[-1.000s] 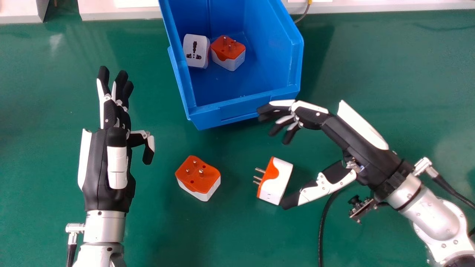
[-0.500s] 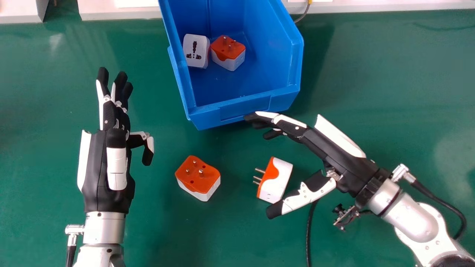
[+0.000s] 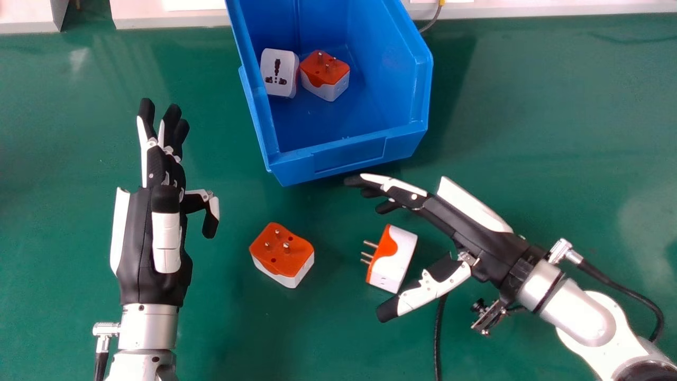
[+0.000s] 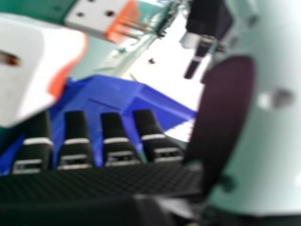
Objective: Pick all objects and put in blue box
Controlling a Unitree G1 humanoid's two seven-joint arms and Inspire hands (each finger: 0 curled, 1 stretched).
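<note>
My right hand (image 3: pixel 460 227) is open around the white and orange adapter (image 3: pixel 394 259) lying on its side, fingers beyond it and thumb on its near side. In the right hand view the hand (image 4: pixel 115 139) has straight fingers, with the adapter (image 4: pixel 37 66) close by and the other adapter (image 4: pixel 101 16) farther off. That second adapter (image 3: pixel 283 251) sits pins up on the table, left of the first. The blue box (image 3: pixel 349 156) holds a white adapter (image 3: pixel 278 73) and an orange-topped one (image 3: pixel 325 76). At the left stands my open left hand (image 3: pixel 153 227), empty.
The green table (image 3: pixel 555 132) extends around the box. A black cable (image 3: pixel 438 338) runs down beside the right thumb to the near edge. Pale panels (image 3: pixel 169 16) line the table's far edge.
My right hand has moved left and nearer the robot, away from the box front, and its thumb has come down past the adapter's near end. The left hand has shifted very slightly nearer.
</note>
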